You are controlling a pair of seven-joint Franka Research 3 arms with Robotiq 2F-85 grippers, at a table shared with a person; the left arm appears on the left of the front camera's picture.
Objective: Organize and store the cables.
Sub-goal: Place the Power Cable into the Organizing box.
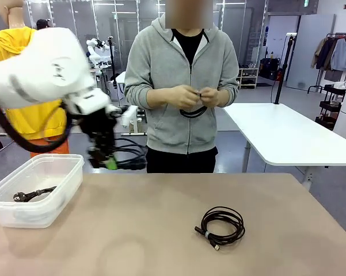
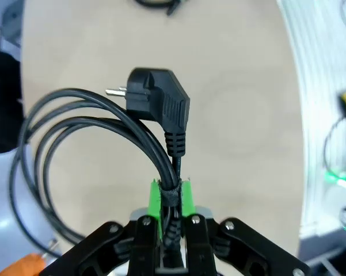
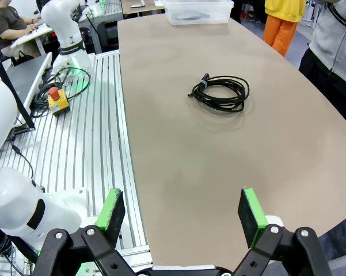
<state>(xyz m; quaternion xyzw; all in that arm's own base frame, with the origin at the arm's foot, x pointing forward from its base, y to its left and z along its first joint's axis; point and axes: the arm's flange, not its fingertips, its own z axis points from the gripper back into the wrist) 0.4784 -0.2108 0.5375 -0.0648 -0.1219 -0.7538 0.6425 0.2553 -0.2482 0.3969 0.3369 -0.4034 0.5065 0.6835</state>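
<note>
My left gripper is shut on a coiled black power cable, held in the air right of the bin; its angled plug stands above the green pads. A second coiled cable lies on the brown table toward the right. Another cable rests inside the clear plastic bin at the table's left. The person across the table holds a thin black cable in both hands at chest height. My right gripper hangs open over the table's near edge with nothing between its fingers.
The person stands close to the far edge of the table. A white table stands behind on the right. In the right wrist view a slatted metal base with a yellow emergency-stop box runs beside the table.
</note>
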